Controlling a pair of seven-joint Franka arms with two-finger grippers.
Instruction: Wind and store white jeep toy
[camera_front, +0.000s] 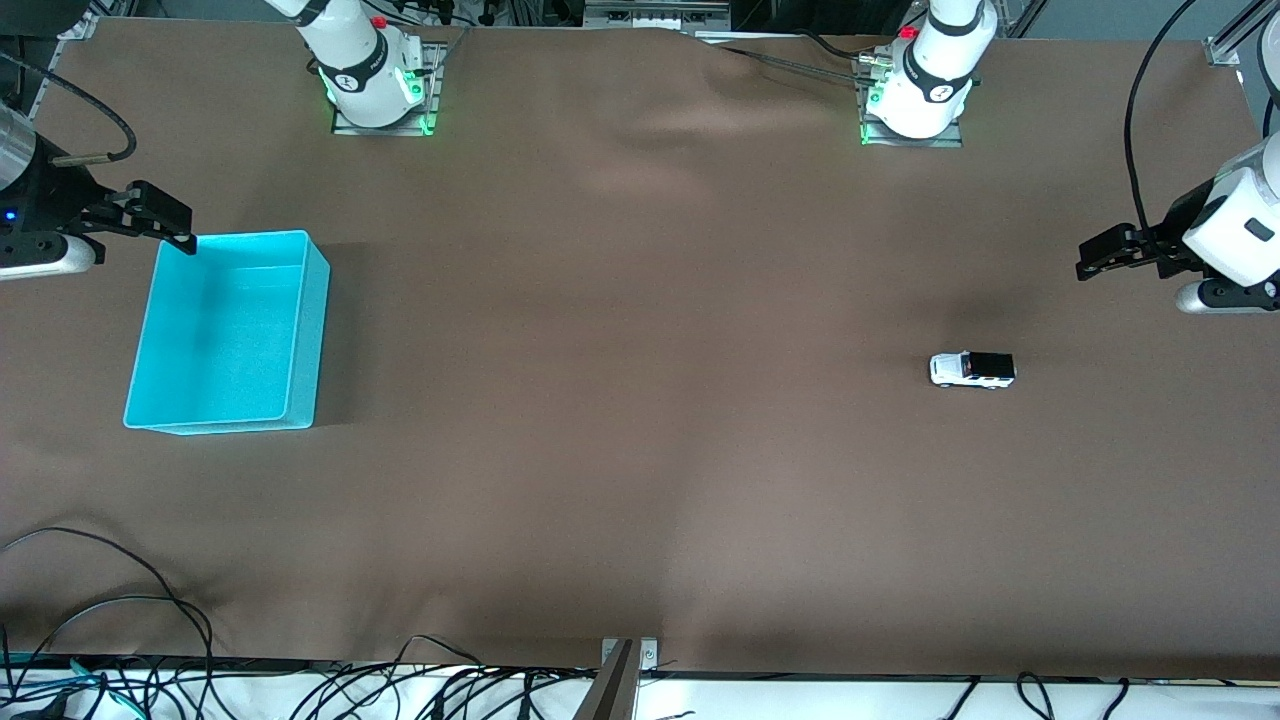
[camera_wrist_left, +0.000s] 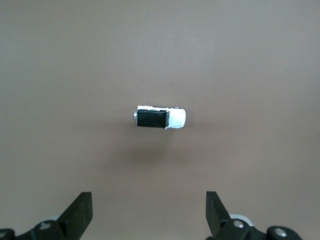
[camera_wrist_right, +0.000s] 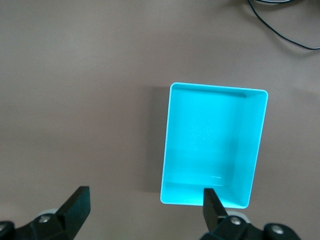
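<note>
White jeep toy (camera_front: 972, 369) well apart from cyan bin (camera_front: 228, 333): likely light, rigid, slick; best pinched across its sides. Left gripper (camera_front: 1088, 262) and right gripper (camera_front: 183, 234) both spread apart, empty.

Brown-covered table (camera_front: 640, 450), evenly lit, with black cables (camera_front: 300, 685) along its white near edge.

This is a robotics lab. Two white robot arm bases (camera_front: 375, 75) (camera_front: 920, 85) are bolted on metal plates along one edge of a brown-covered counter (camera_front: 640, 500), and loose black cables (camera_front: 300, 685) run along the counter's edge nearest the front camera.
</note>
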